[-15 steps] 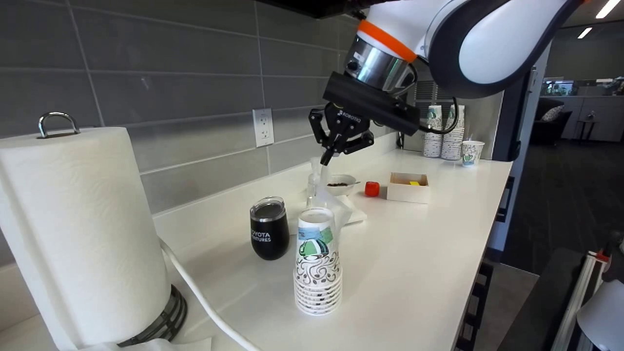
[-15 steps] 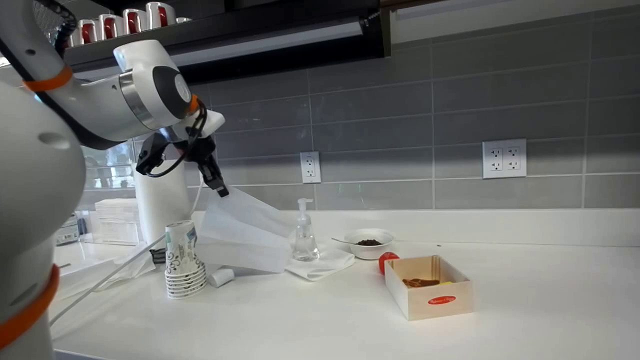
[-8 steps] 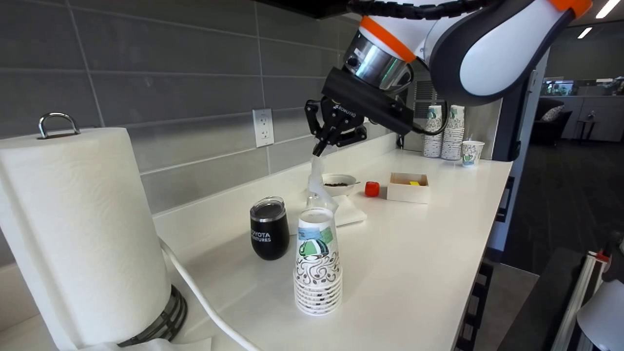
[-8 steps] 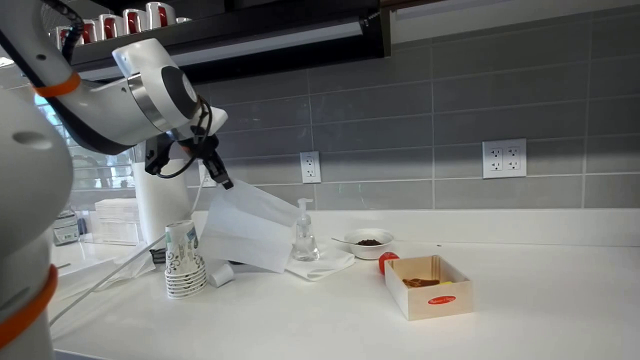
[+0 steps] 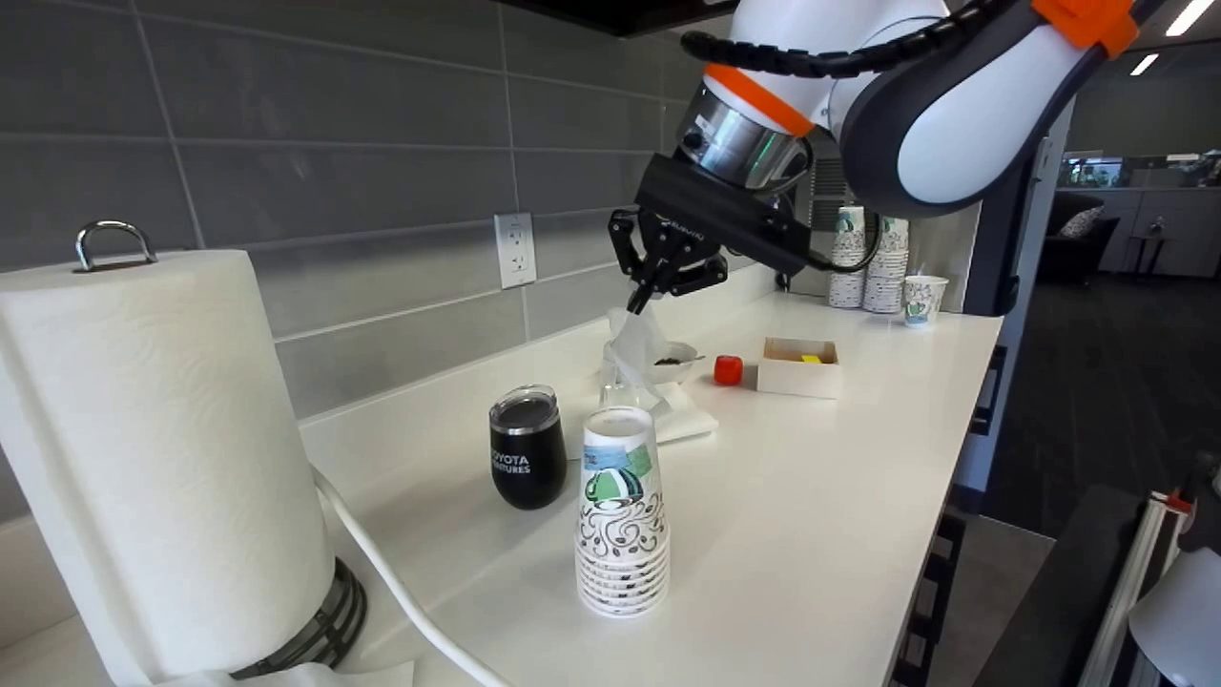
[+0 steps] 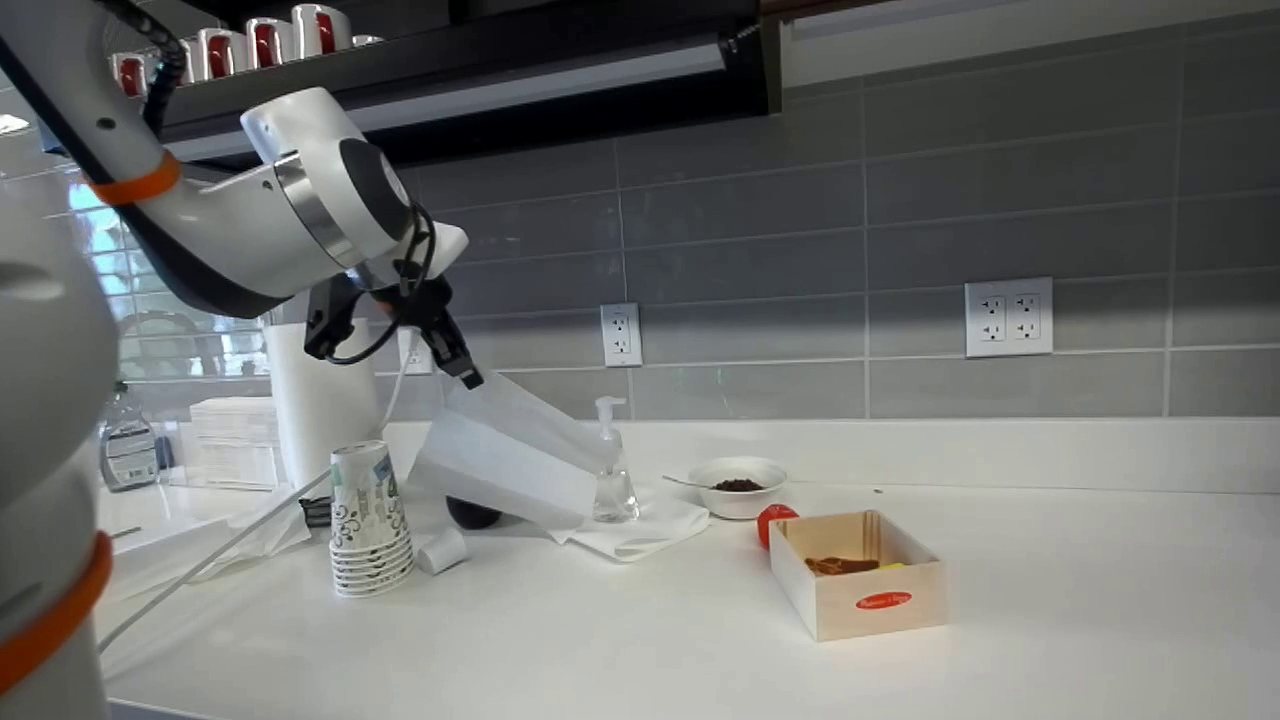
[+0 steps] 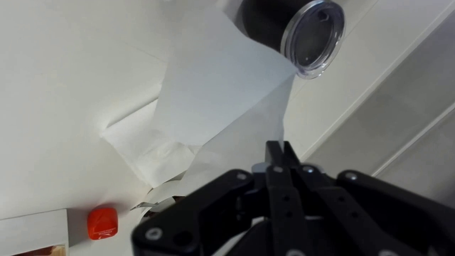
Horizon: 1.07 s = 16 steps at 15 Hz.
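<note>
I have the gripper (image 7: 283,149) with its fingers together, clamped on the upper end of a thin white sheet (image 6: 505,465). The sheet hangs below the fingertips; I cannot tell whether its lower edge touches the counter (image 6: 1050,580). The counter runs along a grey tile wall (image 6: 1000,200). An inverted cup stack (image 5: 622,515) and a black tumbler (image 5: 527,458) stand near the sheet. A dark shelf (image 6: 600,35) sits higher than the gripper. Counter surface continues past the wooden box (image 6: 880,620) and ends in a straight front edge.
</note>
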Available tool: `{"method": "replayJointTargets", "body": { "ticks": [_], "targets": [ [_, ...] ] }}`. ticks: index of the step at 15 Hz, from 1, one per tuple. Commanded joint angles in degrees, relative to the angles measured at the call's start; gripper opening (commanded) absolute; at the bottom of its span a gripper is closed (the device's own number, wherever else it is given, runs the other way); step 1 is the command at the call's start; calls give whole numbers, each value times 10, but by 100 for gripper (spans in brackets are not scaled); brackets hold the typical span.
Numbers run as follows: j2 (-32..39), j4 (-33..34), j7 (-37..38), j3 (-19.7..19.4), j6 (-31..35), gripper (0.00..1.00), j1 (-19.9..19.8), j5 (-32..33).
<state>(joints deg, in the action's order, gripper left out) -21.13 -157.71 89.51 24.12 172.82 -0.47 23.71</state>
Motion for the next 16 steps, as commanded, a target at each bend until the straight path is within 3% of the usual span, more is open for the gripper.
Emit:
{"method": "replayJointTargets", "body": {
  "ticks": [1, 10, 13, 16],
  "targets": [
    [-40, 0, 23, 1, -87, 0, 5, 6],
    [-203, 25, -89, -44, -487, 0, 53, -96],
    [-203, 69, -134, -57, -620, 0, 46, -99],
    [-163, 97, -167, -61, -680, 0, 41, -96]
  ]
}}
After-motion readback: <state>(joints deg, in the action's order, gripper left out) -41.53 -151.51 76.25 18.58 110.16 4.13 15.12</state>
